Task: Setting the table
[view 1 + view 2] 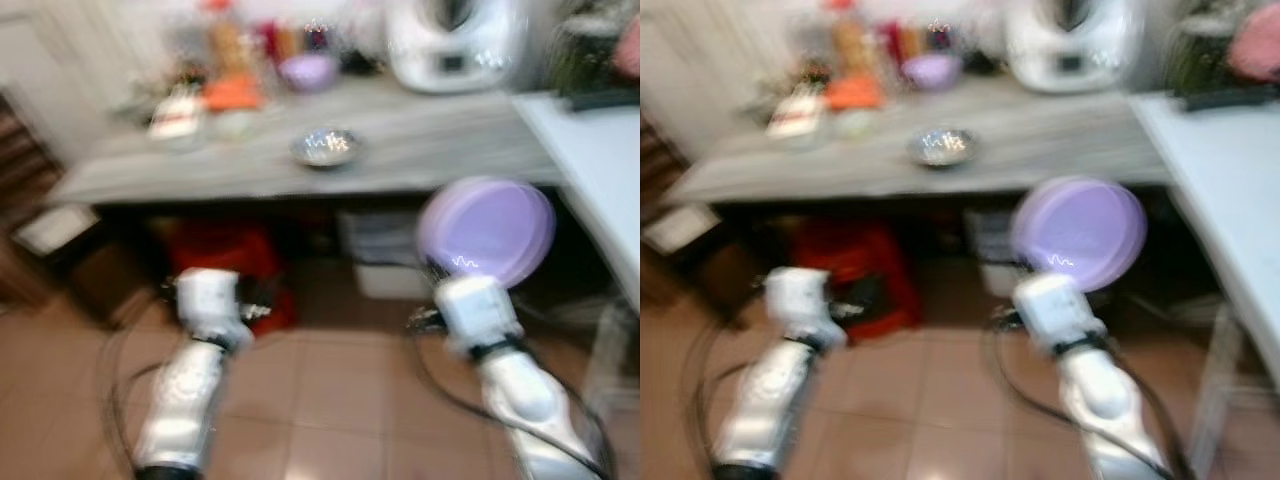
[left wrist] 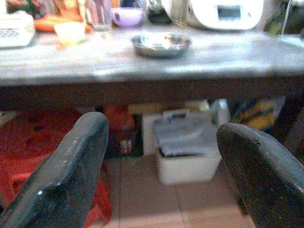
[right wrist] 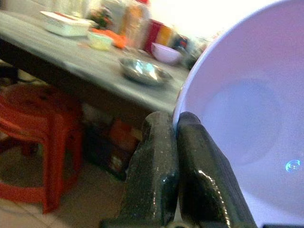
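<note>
My right gripper (image 3: pixel 176 124) is shut on the rim of a lilac plate (image 1: pixel 486 231), held up on edge in front of the grey table (image 1: pixel 440 150), higher than its front edge. The plate (image 3: pixel 247 123) also fills much of the right wrist view. My left gripper (image 2: pixel 161 147) is open and holds nothing, before the table over the tiled floor. A steel bowl (image 1: pixel 324 147) sits near the middle of the table, with a lilac bowl (image 1: pixel 308 71) farther back. The head views are blurred.
A white appliance (image 1: pixel 455 42) stands at the table's back right, with jars, a glass and food boxes (image 1: pixel 178 115) at the back left. A red plastic stool (image 1: pixel 225 255) and a white bin (image 2: pixel 187 156) are under the table. A white counter (image 1: pixel 600 160) lies on the right.
</note>
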Controlling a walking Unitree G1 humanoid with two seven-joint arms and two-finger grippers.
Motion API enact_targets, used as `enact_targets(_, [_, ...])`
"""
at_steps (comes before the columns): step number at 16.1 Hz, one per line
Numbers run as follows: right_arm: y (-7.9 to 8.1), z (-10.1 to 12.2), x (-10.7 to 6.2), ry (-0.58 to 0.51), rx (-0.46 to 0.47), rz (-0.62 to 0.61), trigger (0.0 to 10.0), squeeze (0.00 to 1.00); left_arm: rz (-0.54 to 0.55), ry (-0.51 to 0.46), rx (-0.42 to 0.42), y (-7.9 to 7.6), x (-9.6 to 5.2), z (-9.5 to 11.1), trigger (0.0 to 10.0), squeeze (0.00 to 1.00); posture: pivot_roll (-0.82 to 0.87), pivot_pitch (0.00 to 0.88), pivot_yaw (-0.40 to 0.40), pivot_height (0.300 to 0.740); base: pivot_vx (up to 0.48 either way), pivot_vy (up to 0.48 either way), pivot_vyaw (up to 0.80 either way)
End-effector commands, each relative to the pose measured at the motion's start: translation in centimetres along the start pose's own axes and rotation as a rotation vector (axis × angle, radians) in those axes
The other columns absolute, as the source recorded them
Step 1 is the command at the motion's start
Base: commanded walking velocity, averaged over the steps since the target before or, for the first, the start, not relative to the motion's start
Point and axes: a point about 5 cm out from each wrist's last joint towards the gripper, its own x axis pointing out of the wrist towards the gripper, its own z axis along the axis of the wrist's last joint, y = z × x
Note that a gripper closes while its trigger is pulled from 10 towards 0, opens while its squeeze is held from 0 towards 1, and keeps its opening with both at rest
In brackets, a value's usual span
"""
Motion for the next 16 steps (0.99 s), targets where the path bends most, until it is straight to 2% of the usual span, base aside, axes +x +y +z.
enact_targets(1, [1.56,1.86,0.89,-0.085,0.029,0.049,10.0,0.0,0.087,0.022,0.031,2.7,-1.15,-0.09,10.0,0.0,-0.12,0.0,0.119,0.74,0.48,0.0,0.0])
enact_targets(10, [1.26,2.13,0.97,-0.094,0.02,0.051,10.0,0.0,0.077,0.023,0.019,2.13,-0.64,-0.18,10.0,0.0,-0.14,0.0,0.115,0.74,0.48,0.0,0.0])
enact_targets(14, [1.27,2.2,0.96,-0.099,0.025,0.052,10.0,0.0,0.069,0.021,0.018,1.9,-0.42,-0.1,10.0,0.0,-0.14,0.0,0.116,0.74,0.48,0.0,0.51])
enact_targets(16, [1.26,2.24,1.03,-0.099,0.027,0.05,10.0,0.0,0.068,0.022,0.021,1.88,-0.38,-0.1,10.0,0.0,-0.14,0.0,0.116,0.74,0.48,0.0,0.0])
